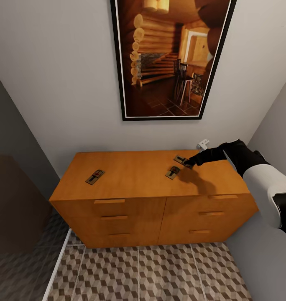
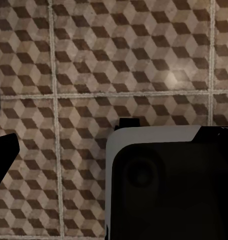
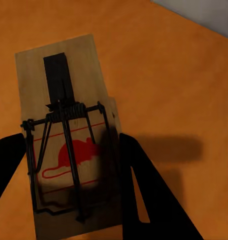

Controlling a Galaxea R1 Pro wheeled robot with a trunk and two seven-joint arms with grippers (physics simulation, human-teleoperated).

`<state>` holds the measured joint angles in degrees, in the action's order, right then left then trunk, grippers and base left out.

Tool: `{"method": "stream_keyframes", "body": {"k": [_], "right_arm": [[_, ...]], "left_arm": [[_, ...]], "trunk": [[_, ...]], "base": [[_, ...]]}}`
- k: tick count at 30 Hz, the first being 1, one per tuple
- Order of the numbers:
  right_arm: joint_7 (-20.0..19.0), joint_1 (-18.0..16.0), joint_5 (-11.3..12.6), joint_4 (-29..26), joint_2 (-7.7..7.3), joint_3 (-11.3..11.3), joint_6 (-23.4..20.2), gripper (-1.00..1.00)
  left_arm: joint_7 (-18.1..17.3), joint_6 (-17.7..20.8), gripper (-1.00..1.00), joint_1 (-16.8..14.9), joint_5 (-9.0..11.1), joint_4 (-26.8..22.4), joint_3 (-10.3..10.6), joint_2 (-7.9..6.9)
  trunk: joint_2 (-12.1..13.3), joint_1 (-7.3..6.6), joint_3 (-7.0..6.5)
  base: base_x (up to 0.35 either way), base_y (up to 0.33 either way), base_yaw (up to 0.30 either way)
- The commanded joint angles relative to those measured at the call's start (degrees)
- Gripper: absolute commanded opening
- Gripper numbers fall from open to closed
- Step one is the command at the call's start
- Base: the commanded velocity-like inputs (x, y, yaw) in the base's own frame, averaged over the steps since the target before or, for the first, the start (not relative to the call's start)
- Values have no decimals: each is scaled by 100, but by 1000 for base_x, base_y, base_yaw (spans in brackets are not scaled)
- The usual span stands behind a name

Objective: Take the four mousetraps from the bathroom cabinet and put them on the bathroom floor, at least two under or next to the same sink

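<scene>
The orange-brown cabinet [image 1: 134, 173] stands against the wall with two mousetraps lying flat on its top and a third held above it. One mousetrap [image 1: 95, 177] is at the left, a second [image 1: 173, 172] right of middle, and a third [image 1: 181, 159] just behind it. My right gripper [image 1: 191, 163] holds that third trap. In the right wrist view this mousetrap [image 3: 69, 150], with a red mouse print and a wire spring, is gripped between the fingers [image 3: 144, 190], lifted off the wood. My left gripper [image 2: 74, 135] hangs open over the bathroom floor [image 2: 119, 60], holding nothing. The bathroom sink is out of view.
A large framed picture [image 1: 172, 58] hangs above the cabinet, and a white wall socket [image 1: 203, 144] sits behind its right end. Grey walls close in on both sides. Cube-patterned tiles [image 1: 139, 271] run in front of the drawers. A dark part of my own body [image 2: 169, 185] blocks the left wrist view.
</scene>
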<state>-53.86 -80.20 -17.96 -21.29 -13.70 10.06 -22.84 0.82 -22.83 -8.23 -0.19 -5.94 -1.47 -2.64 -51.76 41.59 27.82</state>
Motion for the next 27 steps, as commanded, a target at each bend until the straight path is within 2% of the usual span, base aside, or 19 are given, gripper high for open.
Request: {"method": "stream_keyframes", "body": {"k": [1,12,27], "right_arm": [[-32,-3,-30,-36,-1,-2,-54,-100],[-38,-3,-32,-76,-7,4,-114,-100],[-37,2,-32,-70,-62,13,-116,-100]], "left_arm": [[6,-20,100,-3,-5,5,-11,1],[6,-20,100,-3,-5,5,-11,1],[6,-20,100,-3,0,5,-11,1]], "trunk": [[-4,0,6],[-4,0,6],[-4,0,6]], "base": [[0,0,0],[-45,0,0],[-314,0,0]]}}
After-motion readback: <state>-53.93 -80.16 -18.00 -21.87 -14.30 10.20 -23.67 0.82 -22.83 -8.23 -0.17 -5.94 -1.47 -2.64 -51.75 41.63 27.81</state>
